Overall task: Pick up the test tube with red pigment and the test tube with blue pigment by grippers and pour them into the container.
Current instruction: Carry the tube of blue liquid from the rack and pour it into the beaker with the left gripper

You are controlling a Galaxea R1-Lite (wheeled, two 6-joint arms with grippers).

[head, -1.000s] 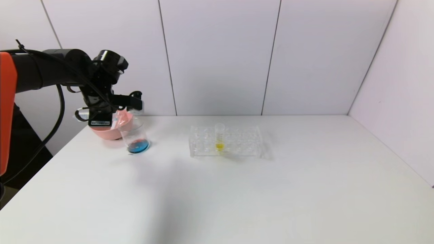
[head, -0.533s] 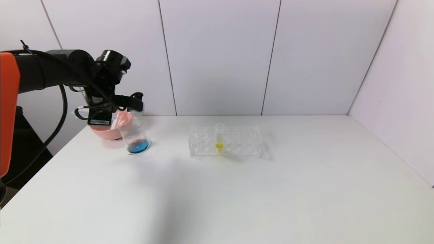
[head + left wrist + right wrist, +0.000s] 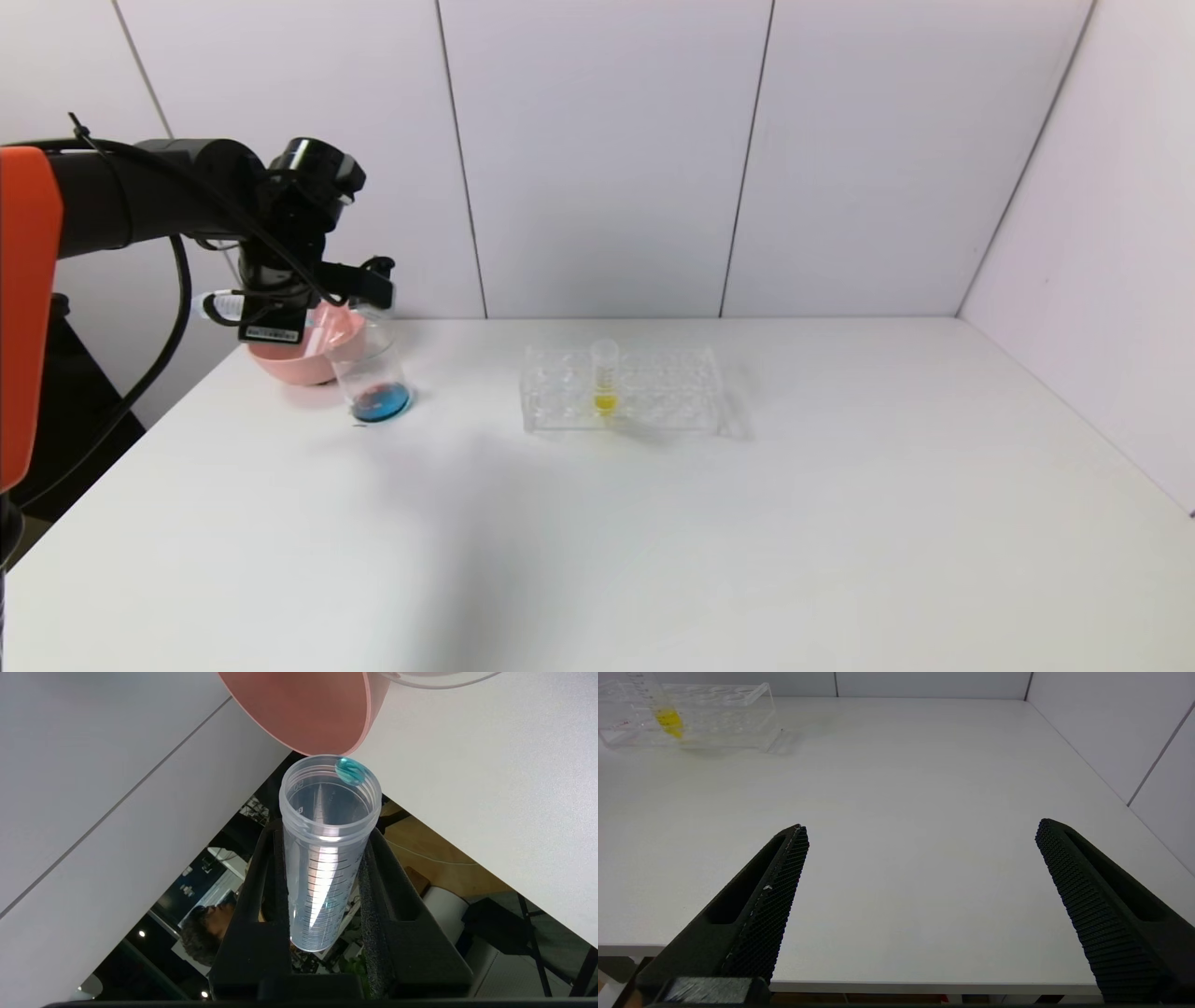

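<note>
My left gripper (image 3: 370, 280) is at the table's back left, just left of the container (image 3: 372, 359), a clear glass beaker with blue and a little red liquid (image 3: 380, 402) at its bottom. In the left wrist view the gripper (image 3: 324, 830) is shut on the test tube with blue pigment (image 3: 322, 877). The tube looks empty apart from a blue drop (image 3: 348, 771) at its open rim. The test tube with red pigment is out of view. My right gripper (image 3: 922, 826) is open and empty over the table's front edge.
A pink bowl (image 3: 289, 359) stands right behind the beaker and fills the space beyond the tube's mouth in the left wrist view (image 3: 308, 714). A clear tube rack (image 3: 663, 397) holding a tube with yellow liquid (image 3: 605, 378) stands mid-table; it also shows in the right wrist view (image 3: 724, 714).
My left arm has shifted slightly up and to the right, still holding the tube left of the beaker. Nothing else has moved.
</note>
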